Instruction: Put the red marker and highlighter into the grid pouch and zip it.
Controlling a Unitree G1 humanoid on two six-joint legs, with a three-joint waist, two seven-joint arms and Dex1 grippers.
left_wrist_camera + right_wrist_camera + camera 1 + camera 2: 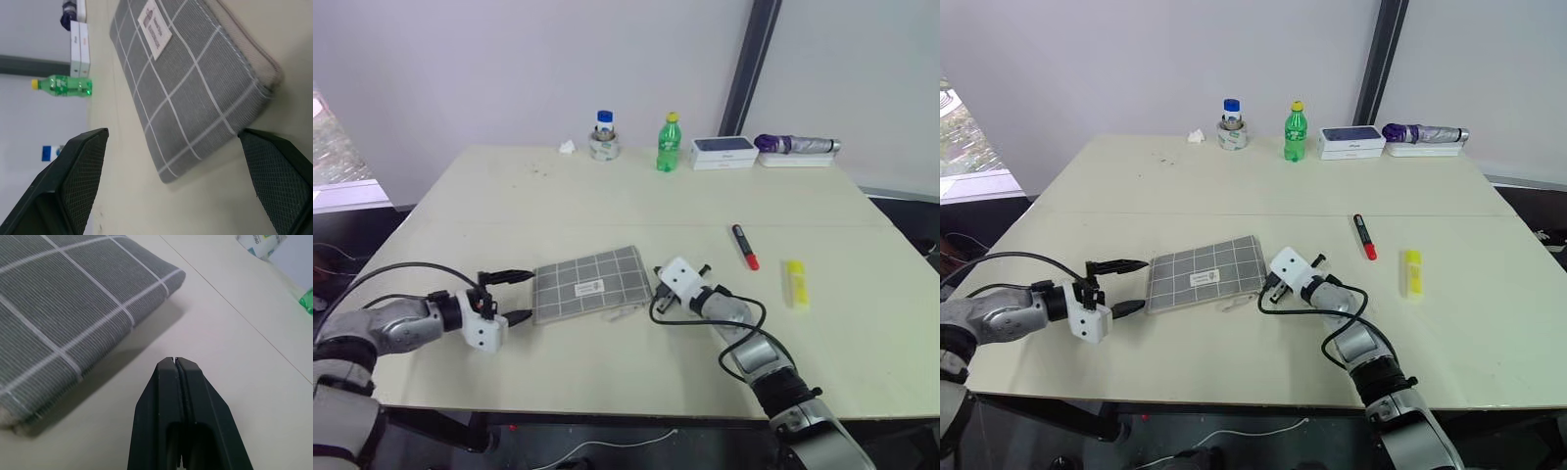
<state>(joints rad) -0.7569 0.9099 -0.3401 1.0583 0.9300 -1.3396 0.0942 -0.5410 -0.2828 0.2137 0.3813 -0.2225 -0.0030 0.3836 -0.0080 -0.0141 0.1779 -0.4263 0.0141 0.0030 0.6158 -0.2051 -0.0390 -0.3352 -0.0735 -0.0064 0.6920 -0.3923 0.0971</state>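
The grid pouch (pixel 593 284) lies flat on the tabletop (pixel 607 196), and it looks zipped shut. The left pincer (pixel 517 297) is spread wide at one end of the pouch, not touching it. The right pincer (pixel 653 297) is pressed together, holding nothing, just beside the pouch's other end. The red marker (pixel 745 247) and the highlighter (pixel 796 284) lie well apart from the pouch, past the right pincer. Nothing is in the pouch yet, so almost all of the job is left.
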